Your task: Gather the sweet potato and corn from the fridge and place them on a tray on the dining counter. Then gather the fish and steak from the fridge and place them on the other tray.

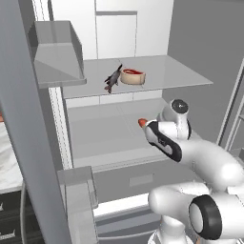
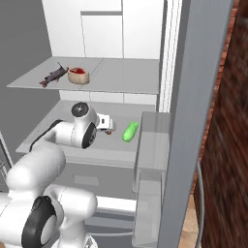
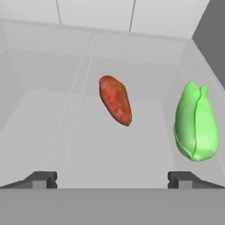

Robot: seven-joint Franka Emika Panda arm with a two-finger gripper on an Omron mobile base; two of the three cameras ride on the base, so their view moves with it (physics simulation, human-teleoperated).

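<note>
My pincer (image 3: pixel 112 179) is inside the open fridge (image 2: pixel 111 29), over the lower shelf (image 1: pixel 105 138), fingers spread wide and released, nothing between them. In the hand view the fingertips (image 3: pixel 41 179) sit at the bottom left and right edges. The sweet potato (image 3: pixel 115 99) lies ahead of the pincer, roughly on its centre line, apart from the tips, tilted on the shelf floor. The corn (image 3: pixel 196 121) lies to the right of the sweet potato, near it but not touching, and beyond the right fingertip.

Right base view: my arm (image 2: pixel 72 133) reaches over the lower shelf, and the corn lies just past the hand, close to the door bin (image 2: pixel 152 140). Only a small red bit of the sweet potato peeks out beside the hand. Left base view: its reddish tip pokes out just beyond my wrist.

Upper shelf (image 1: pixel 157 71): the steak (image 1: pixel 132 76) and the dark fish (image 1: pixel 112 80) lie side by side, very close; I can't tell if they touch. Both are well above my pincer.
</note>
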